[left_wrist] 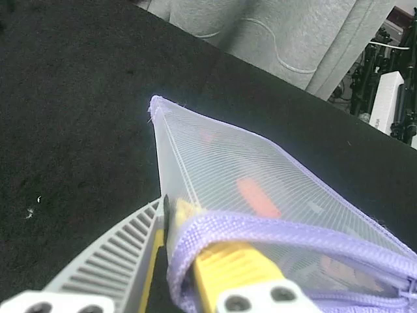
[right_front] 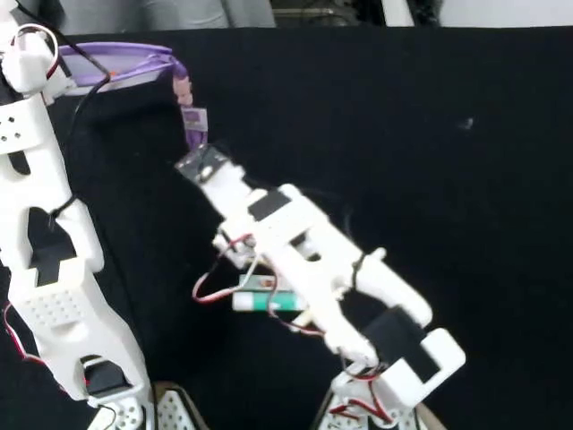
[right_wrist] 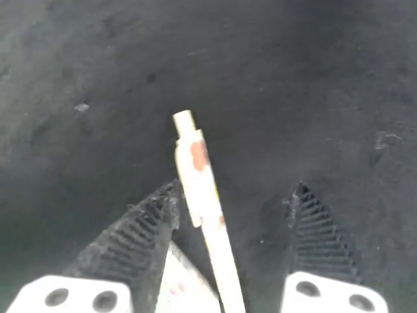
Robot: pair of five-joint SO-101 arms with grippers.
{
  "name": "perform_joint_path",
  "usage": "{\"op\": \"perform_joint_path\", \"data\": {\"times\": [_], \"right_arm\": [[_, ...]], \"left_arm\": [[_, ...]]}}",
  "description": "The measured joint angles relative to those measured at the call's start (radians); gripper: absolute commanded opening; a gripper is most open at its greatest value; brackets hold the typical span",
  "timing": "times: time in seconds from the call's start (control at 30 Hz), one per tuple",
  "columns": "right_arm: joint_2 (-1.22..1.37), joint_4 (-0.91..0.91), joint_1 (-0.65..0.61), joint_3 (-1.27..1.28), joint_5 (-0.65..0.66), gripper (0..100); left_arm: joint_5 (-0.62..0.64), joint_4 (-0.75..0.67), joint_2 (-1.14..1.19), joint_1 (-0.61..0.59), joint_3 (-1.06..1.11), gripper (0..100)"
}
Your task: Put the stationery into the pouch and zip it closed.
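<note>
Nearest, at 6 o'clock on the black table [right_front: 430,134], a green-and-white stick [right_front: 264,300] lies under the right arm. The right gripper [right_wrist: 236,189] is spread open with a slim pale rod [right_wrist: 202,189] between its fingers. Far off at 11 o'clock the left gripper [left_wrist: 171,203] is clamped on the pouch [right_front: 116,64], a purple sliver from above; its wrist view shows orange pieces [left_wrist: 259,197] inside.
</note>
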Motion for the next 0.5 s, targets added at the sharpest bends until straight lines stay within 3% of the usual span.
{"op": "perform_joint_path", "data": {"times": [0.5], "right_arm": [[0.181, -0.026, 0.002, -0.078, 0.18, 25.3]], "left_arm": [[0.0, 0.0, 0.0, 0.0, 0.0, 3]]}}
